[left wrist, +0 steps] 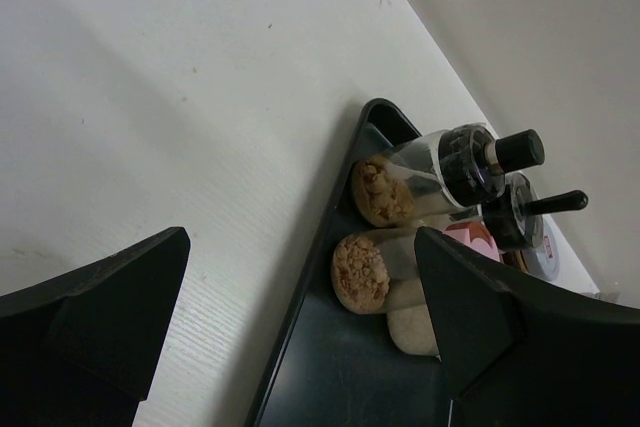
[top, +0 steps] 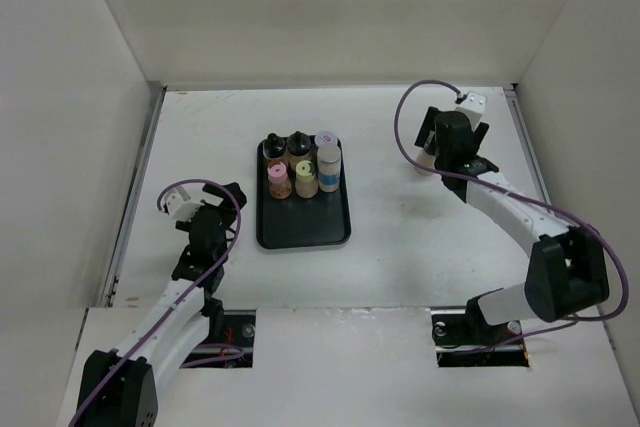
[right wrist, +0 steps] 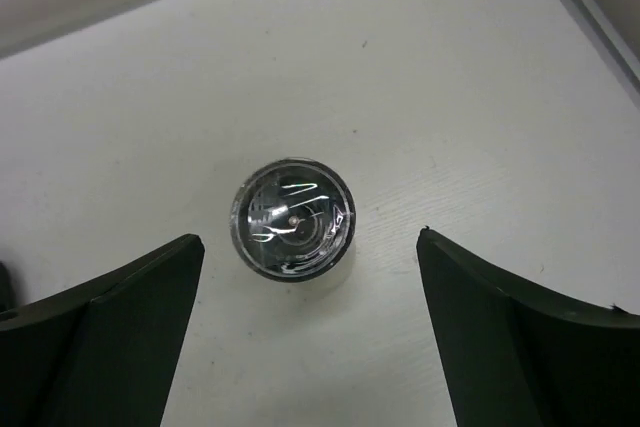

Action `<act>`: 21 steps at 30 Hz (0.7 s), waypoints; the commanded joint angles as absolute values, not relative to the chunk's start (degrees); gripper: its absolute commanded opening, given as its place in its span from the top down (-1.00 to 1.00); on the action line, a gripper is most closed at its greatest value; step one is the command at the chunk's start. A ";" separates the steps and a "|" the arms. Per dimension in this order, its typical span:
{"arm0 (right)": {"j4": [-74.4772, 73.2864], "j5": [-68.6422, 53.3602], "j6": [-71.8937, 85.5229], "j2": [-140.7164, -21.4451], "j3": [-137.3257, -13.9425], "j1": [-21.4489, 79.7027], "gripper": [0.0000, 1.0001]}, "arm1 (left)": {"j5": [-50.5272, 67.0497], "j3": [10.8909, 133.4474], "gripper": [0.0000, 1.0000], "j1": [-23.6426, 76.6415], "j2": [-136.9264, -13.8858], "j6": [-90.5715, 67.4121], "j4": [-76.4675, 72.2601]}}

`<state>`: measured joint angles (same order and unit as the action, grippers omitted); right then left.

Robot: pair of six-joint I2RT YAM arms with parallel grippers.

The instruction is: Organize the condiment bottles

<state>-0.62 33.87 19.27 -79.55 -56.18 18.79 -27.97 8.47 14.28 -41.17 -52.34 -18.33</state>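
Six condiment bottles stand in the far half of the black tray (top: 303, 227): two brown ones with black caps (top: 272, 148), a pink-lidded jar (top: 276, 179), a cream one (top: 305, 180), a white one with a blue label (top: 329, 167), and a pale-lidded one (top: 326, 140). A pale grinder-topped bottle (right wrist: 292, 219) stands alone on the table at the right (top: 427, 157). My right gripper (right wrist: 308, 239) is open and hovers above it, fingers on either side. My left gripper (top: 230, 205) is open and empty, left of the tray. The left wrist view shows the brown bottles (left wrist: 400, 187), the pink lid (left wrist: 470, 239) and the tray (left wrist: 330, 367).
White walls enclose the table on the left, back and right. The near half of the tray holds nothing. A purple cable loops over each arm.
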 commanded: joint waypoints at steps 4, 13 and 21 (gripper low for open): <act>-1.05 27.96 18.37 -85.51 -58.88 16.13 -0.97 | -28.04 8.53 -1.00 14.46 -41.66 -52.21 -21.53; 1.32 24.96 18.28 -92.37 -63.63 13.76 -0.93 | -27.86 8.53 -1.00 14.54 -42.36 -52.21 -22.06; 2.11 22.76 19.07 -95.71 -64.95 12.52 -0.57 | -27.86 8.35 -1.00 14.37 -42.01 -52.21 -22.06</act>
<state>-0.75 23.92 18.94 -95.22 -62.28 12.53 -27.97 8.47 14.28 -42.22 -52.31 -19.11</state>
